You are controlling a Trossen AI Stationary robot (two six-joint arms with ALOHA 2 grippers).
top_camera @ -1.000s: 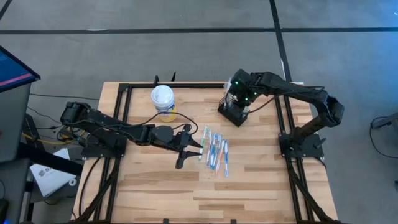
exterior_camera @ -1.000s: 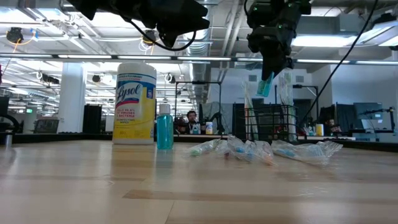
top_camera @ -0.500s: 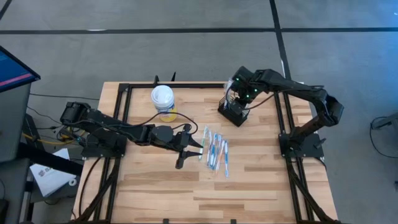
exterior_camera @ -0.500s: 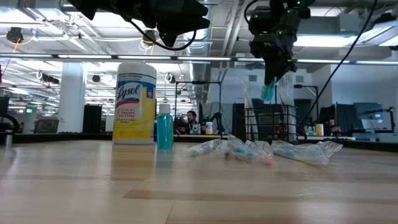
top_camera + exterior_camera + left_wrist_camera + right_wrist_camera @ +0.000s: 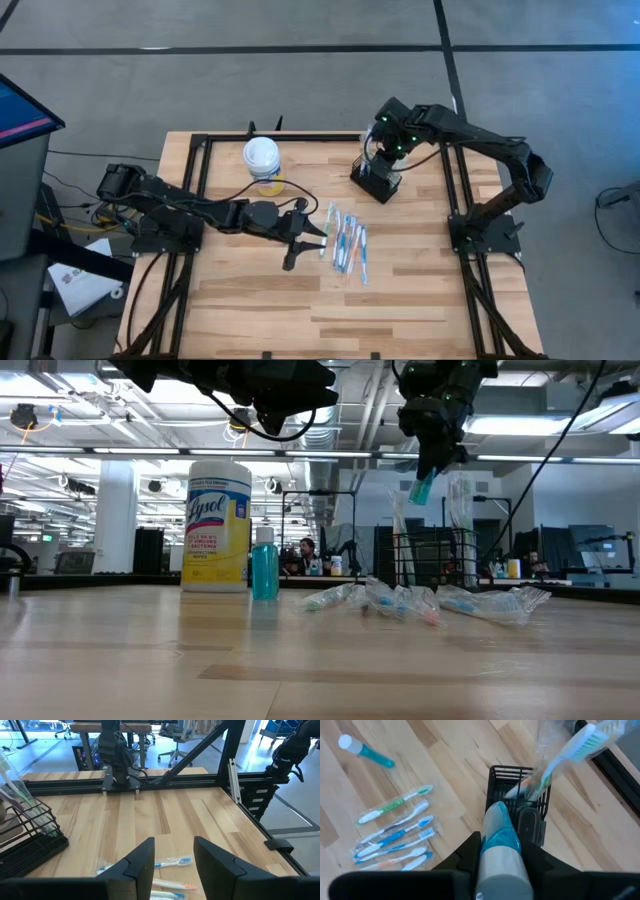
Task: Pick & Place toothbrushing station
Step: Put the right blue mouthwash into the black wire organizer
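Right end effector clamped on a teal tube, poised directly above the black mesh toothbrushing station at the tabletop's far right: lower straight, clear of the wrapped brush; left end effector parted, empty.

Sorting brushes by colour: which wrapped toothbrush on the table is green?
The green-handled toothbrush, outermost in the row, on the side toward the teal bottle; the others look blue, white or orange.

The right gripper has lifted its teal tube seemingly slightly higher above the caddy.
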